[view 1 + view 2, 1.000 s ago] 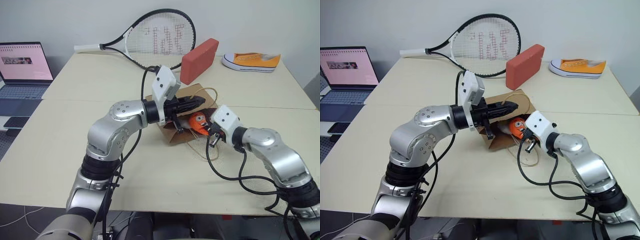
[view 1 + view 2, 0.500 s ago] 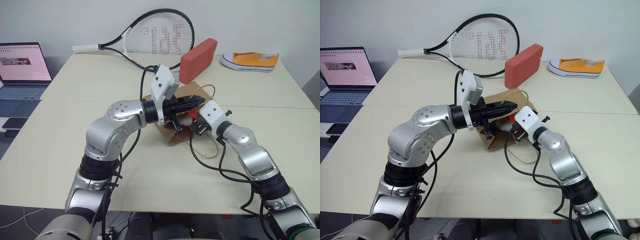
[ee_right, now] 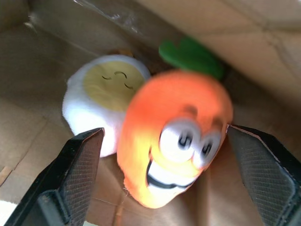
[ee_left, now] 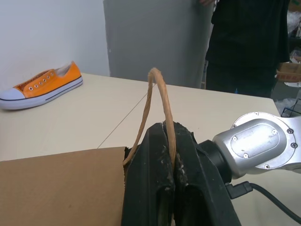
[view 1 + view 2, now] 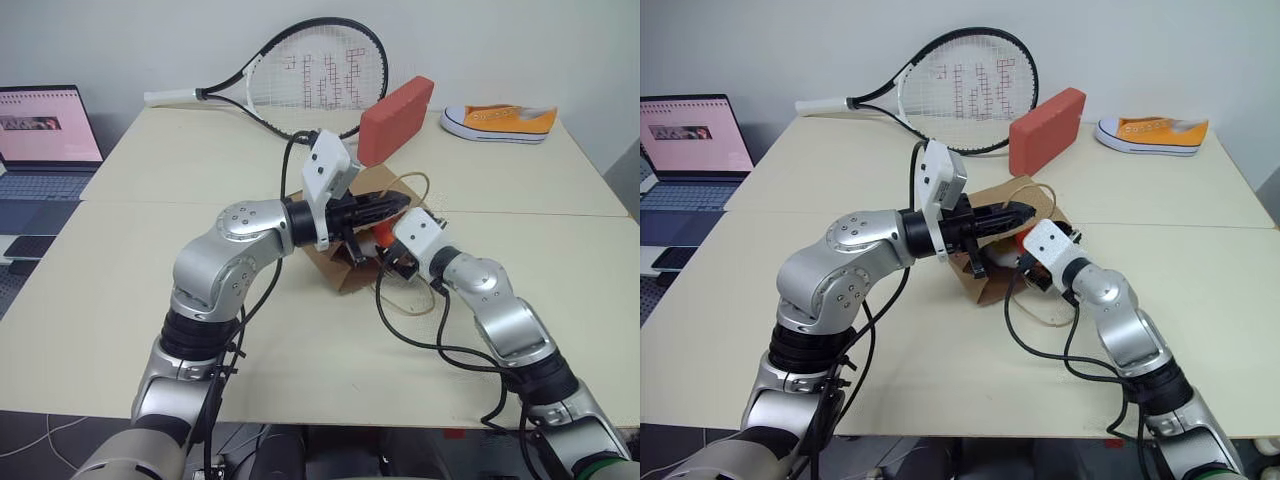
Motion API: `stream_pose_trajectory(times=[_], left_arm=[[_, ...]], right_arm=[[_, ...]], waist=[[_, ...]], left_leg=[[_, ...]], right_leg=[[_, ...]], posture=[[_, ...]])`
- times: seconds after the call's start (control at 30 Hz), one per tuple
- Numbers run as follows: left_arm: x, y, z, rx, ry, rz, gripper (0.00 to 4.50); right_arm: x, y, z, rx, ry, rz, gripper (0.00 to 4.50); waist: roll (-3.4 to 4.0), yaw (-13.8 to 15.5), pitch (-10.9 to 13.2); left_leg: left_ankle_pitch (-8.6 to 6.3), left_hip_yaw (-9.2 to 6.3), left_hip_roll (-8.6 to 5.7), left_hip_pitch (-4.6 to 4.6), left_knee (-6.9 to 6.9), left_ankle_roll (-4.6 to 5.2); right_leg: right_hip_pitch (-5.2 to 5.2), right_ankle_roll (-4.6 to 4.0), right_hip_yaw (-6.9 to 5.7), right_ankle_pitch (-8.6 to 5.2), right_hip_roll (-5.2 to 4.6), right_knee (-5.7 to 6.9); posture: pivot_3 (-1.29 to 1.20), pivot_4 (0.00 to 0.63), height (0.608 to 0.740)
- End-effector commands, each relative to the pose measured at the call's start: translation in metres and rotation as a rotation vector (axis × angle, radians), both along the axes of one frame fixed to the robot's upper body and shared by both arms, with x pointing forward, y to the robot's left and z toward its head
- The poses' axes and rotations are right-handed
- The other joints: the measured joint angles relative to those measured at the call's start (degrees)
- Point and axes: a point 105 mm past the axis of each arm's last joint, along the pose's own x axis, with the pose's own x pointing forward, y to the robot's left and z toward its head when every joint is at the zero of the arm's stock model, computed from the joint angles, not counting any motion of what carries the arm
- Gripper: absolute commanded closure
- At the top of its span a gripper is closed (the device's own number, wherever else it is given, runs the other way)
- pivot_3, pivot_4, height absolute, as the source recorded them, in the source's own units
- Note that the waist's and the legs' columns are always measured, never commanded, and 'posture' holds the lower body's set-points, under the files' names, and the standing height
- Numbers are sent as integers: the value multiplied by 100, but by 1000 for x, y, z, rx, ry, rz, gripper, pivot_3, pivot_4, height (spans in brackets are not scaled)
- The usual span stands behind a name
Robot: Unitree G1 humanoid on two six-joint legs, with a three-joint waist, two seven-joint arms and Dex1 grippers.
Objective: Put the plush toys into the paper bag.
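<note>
The brown paper bag (image 5: 340, 268) lies on its side in the middle of the table, mouth toward my right arm. My left gripper (image 4: 169, 129) is shut on the bag's thin loop handle (image 4: 157, 80), holding the mouth up. At that mouth my right gripper (image 5: 388, 250) is open. The right wrist view looks inside the bag. There the orange carrot toy (image 3: 174, 136) lies between the spread fingers (image 3: 82, 160), touching neither. The white egg toy (image 3: 101, 89) with its yellow face rests just behind the carrot on the bag's inner wall.
A tennis racket (image 5: 310, 75) and a red block (image 5: 397, 118) lie behind the bag, and an orange-and-white sneaker (image 5: 505, 122) lies at the far right. A laptop (image 5: 40, 135) stands off the table's left. A person in dark clothes (image 4: 249, 42) stands beyond the table.
My right gripper has carried the carrot toy into the bag's mouth and opened, letting it go beside the egg toy. The left gripper has kept still on the handle.
</note>
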Motion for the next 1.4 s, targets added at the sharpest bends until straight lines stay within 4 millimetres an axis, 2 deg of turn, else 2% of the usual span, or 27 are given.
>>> stream_pose_trajectory(times=[0.03,0.37,0.63,0.7,0.83,1.0,1.13,1.23,1.33,1.4], left_arm=[[-4,-3,11,-20,-41,-12,4500],[-1,-2,10,-16,-41,5,4500],[-1,-1,8,-14,-39,11,4500],[-1,0,8,-13,-38,11,4500],[-1,0,8,-8,-37,8,4500],[-1,-1,9,-4,-39,0,4500],[-2,-1,9,-2,-39,-3,4500],[-2,-1,9,-1,-41,-3,4500],[-2,-1,9,-3,-44,1,4500],[-2,0,9,-4,-45,3,4500]], right_arm=[[-7,-2,25,-15,-66,37,124],[-31,-7,53,22,-34,156,124],[-83,-18,57,8,167,363,124],[-92,-29,50,1,231,354,124],[-107,-51,21,-11,371,308,124],[-80,-70,-11,79,363,113,124],[-60,-62,-28,207,371,48,124],[-47,-60,-44,232,404,3,124],[-41,-56,-51,223,412,1,726],[-38,-56,-54,223,422,-8,1392]], waist=[[0,1,0],[0,3,0],[0,12,0],[-1,15,0],[-2,25,0],[-1,-18,0],[-1,-15,0],[0,-10,0],[0,8,0],[0,9,0]], left_leg=[[0,0,0,0,0,0],[0,0,0,0,-1,0],[-1,-3,0,-2,-4,1],[-1,-3,1,-2,-3,1],[-1,-2,0,-2,-2,1],[-1,11,3,2,5,1],[0,11,4,4,11,1],[0,11,2,1,11,1],[-1,7,0,0,7,1],[-1,2,0,-1,1,1]], right_leg=[[0,0,0,0,0,0],[0,0,0,0,0,-1],[1,-1,-4,-1,0,-4],[1,-1,-5,-2,0,-4],[5,-5,-4,-5,-1,-7],[4,-28,4,-18,-1,-7],[4,-31,5,-20,0,-2],[3,-28,7,-18,0,-3],[3,-24,6,-15,0,-3],[3,-2,2,-2,0,-4]], posture=[[0,150,740],[0,150,740],[0,150,740],[0,150,740],[0,150,740],[0,150,740],[0,150,740],[0,150,740],[0,150,740],[0,150,740]])
